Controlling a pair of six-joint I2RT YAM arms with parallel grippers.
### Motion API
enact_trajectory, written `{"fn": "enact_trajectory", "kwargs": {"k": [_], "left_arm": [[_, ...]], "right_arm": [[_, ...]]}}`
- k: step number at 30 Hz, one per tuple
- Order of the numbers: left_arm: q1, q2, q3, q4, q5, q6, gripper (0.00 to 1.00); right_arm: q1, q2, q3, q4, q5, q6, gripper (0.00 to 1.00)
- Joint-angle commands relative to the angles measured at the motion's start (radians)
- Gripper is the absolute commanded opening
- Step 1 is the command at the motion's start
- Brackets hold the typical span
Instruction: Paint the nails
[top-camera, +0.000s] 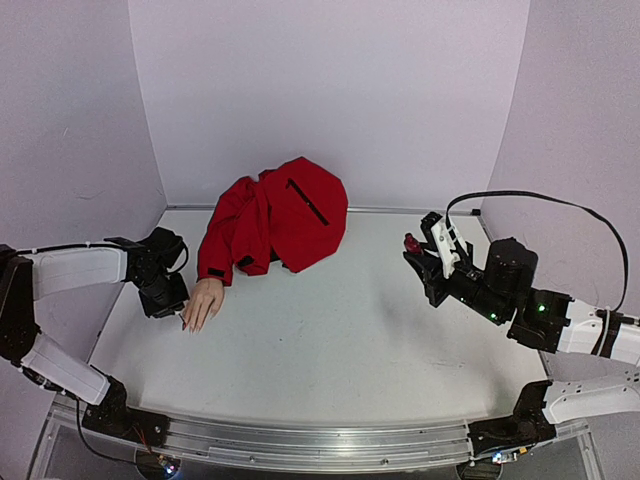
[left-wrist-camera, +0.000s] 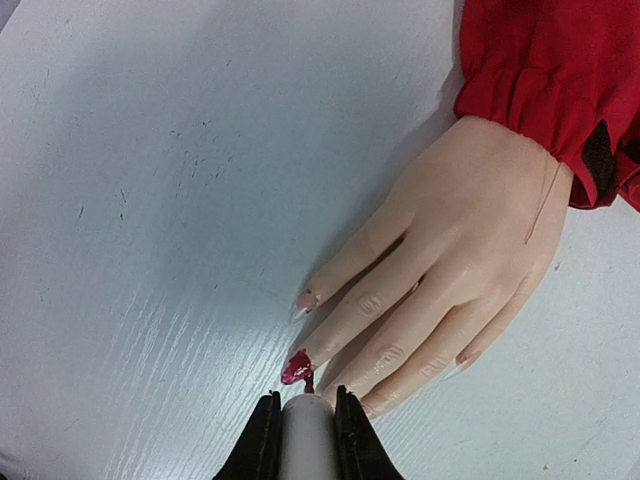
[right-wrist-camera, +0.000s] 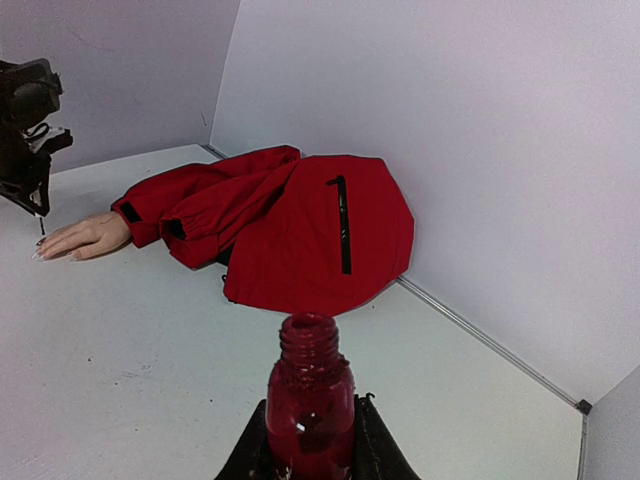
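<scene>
We see the hand (top-camera: 203, 300) lying palm down near the bench's (top-camera: 330, 340) left edge, with its nails (left-wrist-camera: 306, 299) pointing toward the near edge and one coated red. Our left jaws are clamped on the white cap (left-wrist-camera: 306, 440), its brush at that red nail. Near the right edge, our right jaws grip the open bottle (right-wrist-camera: 310, 400).

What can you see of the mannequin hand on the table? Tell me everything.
The mannequin hand is beige and smooth, plastic by the look, with a thin line across its back. It lies palm down on the white table, fingers slightly spread, wrist inside a red sleeve cuff. One nail is coated dark red; the others in view look pale. The brush held in the robot's left hand sits at that painted nail.
</scene>
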Motion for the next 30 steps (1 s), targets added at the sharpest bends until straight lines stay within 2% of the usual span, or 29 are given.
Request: {"fn": "enact_trajectory", "kwargs": {"k": [1, 30], "left_arm": [[0.006, 0.004, 0.033, -0.004, -0.022, 0.01, 0.0], [0.006, 0.04, 0.014, 0.027, -0.007, 0.004, 0.0]], "right_arm": [[-0.005, -0.022, 0.009, 0.077, 0.003, 0.015, 0.0], [-0.006, -0.019, 0.011, 0.078, 0.004, 0.015, 0.0]]}}
